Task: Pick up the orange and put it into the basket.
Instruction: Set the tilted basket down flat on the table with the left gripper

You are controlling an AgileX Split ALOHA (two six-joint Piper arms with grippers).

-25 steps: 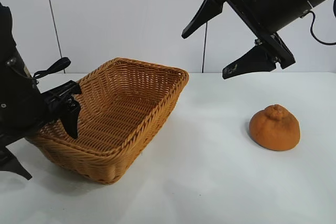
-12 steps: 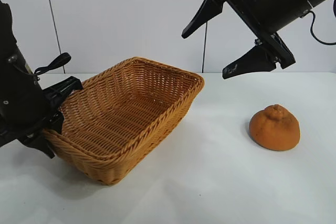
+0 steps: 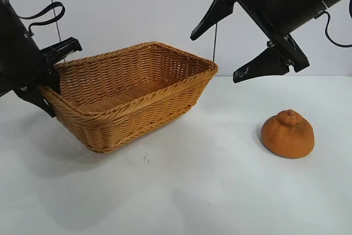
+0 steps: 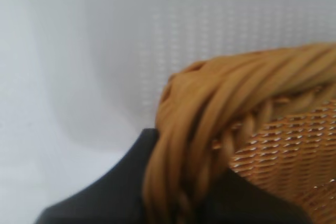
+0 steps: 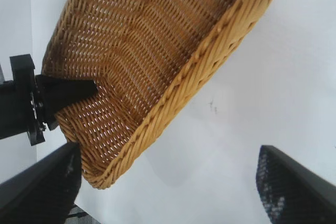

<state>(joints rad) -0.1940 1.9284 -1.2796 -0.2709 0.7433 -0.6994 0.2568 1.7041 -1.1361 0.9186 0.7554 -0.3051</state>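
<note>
The orange (image 3: pixel 287 134) sits alone on the white table at the right. The woven basket (image 3: pixel 165 89) is at the left, lifted clear of the table and tilted. My left gripper (image 3: pixel 48 83) is shut on its left braided rim; the left wrist view shows that rim (image 4: pixel 210 129) between the black fingers (image 4: pixel 113 195). My right gripper (image 3: pixel 225 53) hangs open and empty high above the table, up and left of the orange. The right wrist view shows the basket (image 5: pixel 173 40) and the left gripper (image 5: pixel 63 95) on it. The orange does not show in either wrist view.
The white table (image 3: pixel 209 191) stretches between basket and orange. A white wall stands behind. The basket's shadow lies on the table under it.
My left gripper has risen, lifting the basket's left end off the table and swinging the basket to the right. The right arm and the orange have not moved.
</note>
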